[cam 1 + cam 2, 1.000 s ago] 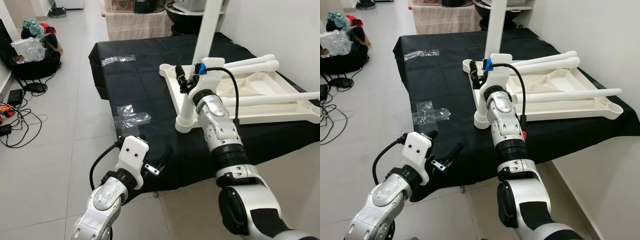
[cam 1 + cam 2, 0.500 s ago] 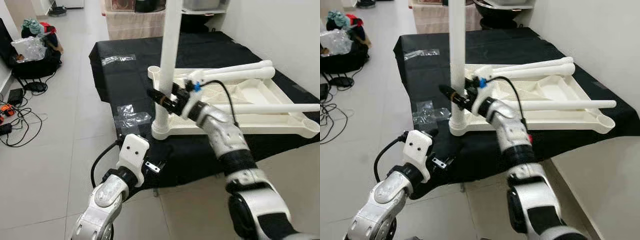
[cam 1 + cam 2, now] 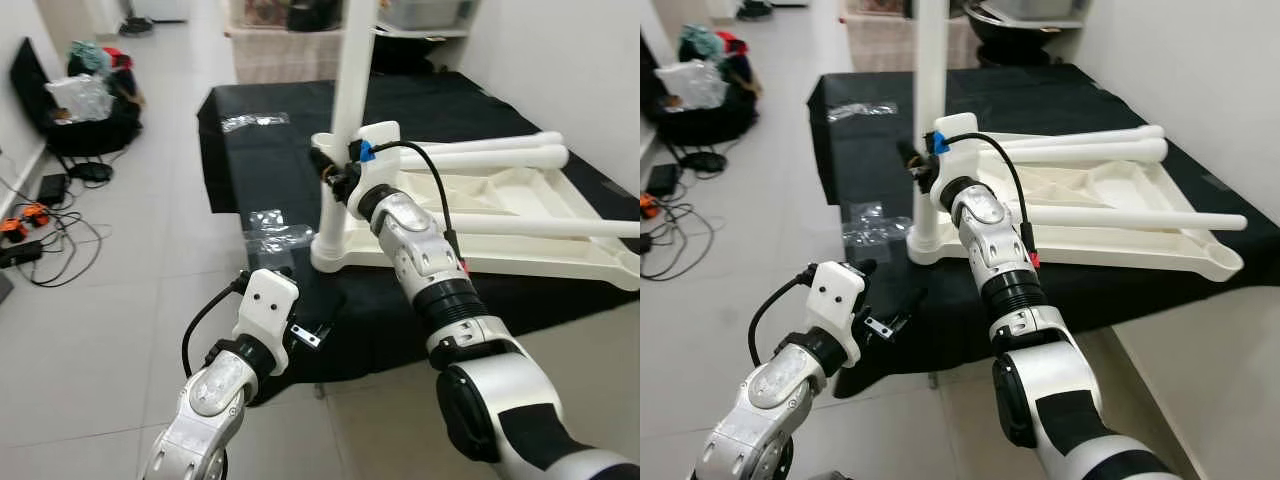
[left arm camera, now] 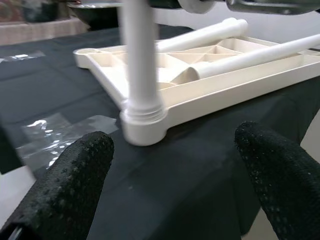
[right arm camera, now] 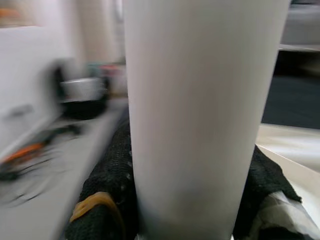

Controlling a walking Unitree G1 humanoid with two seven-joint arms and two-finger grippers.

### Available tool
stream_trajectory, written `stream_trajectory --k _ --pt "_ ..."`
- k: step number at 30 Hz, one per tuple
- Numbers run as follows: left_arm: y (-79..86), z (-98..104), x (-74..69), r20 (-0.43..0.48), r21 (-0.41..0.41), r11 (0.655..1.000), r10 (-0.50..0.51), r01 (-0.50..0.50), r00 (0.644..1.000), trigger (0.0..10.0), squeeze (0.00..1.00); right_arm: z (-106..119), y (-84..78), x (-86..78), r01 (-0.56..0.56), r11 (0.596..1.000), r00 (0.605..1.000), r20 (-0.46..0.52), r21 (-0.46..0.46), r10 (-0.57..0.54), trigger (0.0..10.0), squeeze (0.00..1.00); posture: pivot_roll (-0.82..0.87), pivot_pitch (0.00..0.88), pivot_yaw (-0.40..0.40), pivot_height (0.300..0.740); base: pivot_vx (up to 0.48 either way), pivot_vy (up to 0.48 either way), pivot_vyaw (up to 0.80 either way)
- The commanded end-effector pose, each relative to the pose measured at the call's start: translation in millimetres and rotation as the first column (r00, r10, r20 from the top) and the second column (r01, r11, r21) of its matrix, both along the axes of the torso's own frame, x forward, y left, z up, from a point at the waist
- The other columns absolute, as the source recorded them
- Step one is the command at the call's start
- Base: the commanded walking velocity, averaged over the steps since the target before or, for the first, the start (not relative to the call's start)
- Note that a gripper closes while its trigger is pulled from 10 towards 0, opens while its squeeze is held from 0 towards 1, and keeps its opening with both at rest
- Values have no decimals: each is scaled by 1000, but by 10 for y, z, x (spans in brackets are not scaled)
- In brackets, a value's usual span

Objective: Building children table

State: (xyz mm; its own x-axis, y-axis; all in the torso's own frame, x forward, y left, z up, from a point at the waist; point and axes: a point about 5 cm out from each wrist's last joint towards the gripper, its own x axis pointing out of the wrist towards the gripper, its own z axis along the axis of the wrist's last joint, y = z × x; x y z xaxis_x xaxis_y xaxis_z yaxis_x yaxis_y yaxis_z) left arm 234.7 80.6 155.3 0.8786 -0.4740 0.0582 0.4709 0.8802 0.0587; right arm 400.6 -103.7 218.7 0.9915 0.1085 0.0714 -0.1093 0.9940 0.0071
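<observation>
**Robot grips an upright leg on an upside-down white children's table**

A white plastic table top [image 3: 520,215] lies upside down on a black cloth [image 3: 270,165] spread over a low surface, near a white wall. One white leg [image 3: 345,120] stands upright in the table top's corner socket nearest the robot. Three more legs [image 3: 500,155] lie flat across the table top. The right gripper [image 3: 335,175] is closed around the upright leg, one black finger [image 5: 107,170] on each side of it. The left gripper [image 3: 315,325] hovers low at the cloth's near edge, its fingers [image 4: 70,185] spread wide apart and holding nothing. Strips of clear tape are stuck to the cloth beside the upright leg. Bags [image 3: 85,105] and cables [image 3: 45,215] sit on the tiled floor [image 3: 130,290] to the left.
</observation>
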Motion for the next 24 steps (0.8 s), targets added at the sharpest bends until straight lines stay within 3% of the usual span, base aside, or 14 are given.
stream_trajectory --k 1,2,4,8,9,10,11,12,13,16,17,22,23,24 --pt "-12 -29 5 -8 3 1000 1 -1 1000 10000 0 -189 -470 -59 367 929 926 -81 -41 -370 0 0 17 39 -90 740 0 0 0" --pt "-12 -29 5 -8 3 1000 1 -1 1000 10000 0 -189 -470 -59 367 929 926 -81 -41 -370 0 0 17 39 -90 740 0 0 0" --pt "-11 -27 8 -8 3 1000 2 -2 1000 10000 0 -162 -514 -128 475 880 878 -68 7 -473 0 0 17 40 -87 740 0 0 0" --pt "-13 -36 -11 -10 9 1000 -6 6 1000 10000 0 -110 -398 -127 440 894 898 -63 83 -436 0 0 17 38 -85 740 0 0 0" --pt "-11 -41 -16 -13 12 1000 -9 9 1000 10000 0 -80 -314 -106 388 915 922 -61 110 -383 4941 0 18 37 -86 740 0 0 0" --pt "-11 -41 -16 -13 12 1000 -9 9 1000 10000 0 -80 -314 -106 388 915 922 -61 110 -383 4941 0 18 37 -86 740 0 0 0" --pt "-10 -43 -16 -13 13 1000 -8 9 1000 10000 0 -27 -209 -83 292 944 956 -32 151 -291 10000 0 16 35 -83 740 0 0 0" --pt "-10 -43 -16 -13 13 1000 -8 9 1000 10000 0 -27 -209 -83 292 944 956 -32 151 -291 10000 0 16 35 -83 740 0 0 0" --pt "-9 -41 -8 -13 12 1000 -5 5 1000 10000 0 45 -71 -56 161 974 986 18 159 -166 10000 1000 17 32 -84 740 0 0 0" --pt "-13 -41 -9 -13 12 1000 -5 5 1000 10000 0 70 -50 -53 159 976 986 27 147 -165 10000 1000 16 33 -82 740 0 0 0" --pt "-15 -44 -13 -13 13 1000 -4 4 1000 10000 0 93 -32 -48 143 982 988 35 127 -149 10000 39 18 26 -85 740 0 0 0" --pt "-23 -63 -28 -18 12 1000 -1 1 1000 10000 0 104 11 -8 -14 998 1000 21 69 13 10000 0 21 21 -88 740 0 0 0" --pt "-26 -60 -29 -17 12 1000 -2 2 1000 10000 0 76 61 -9 -165 982 986 -11 93 167 10000 0 21 21 -88 740 0 0 0" --pt "-26 -60 -29 -17 12 1000 -2 2 1000 10000 0 76 61 -9 -165 982 986 -11 93 167 10000 0 21 21 -88 740 0 0 0"
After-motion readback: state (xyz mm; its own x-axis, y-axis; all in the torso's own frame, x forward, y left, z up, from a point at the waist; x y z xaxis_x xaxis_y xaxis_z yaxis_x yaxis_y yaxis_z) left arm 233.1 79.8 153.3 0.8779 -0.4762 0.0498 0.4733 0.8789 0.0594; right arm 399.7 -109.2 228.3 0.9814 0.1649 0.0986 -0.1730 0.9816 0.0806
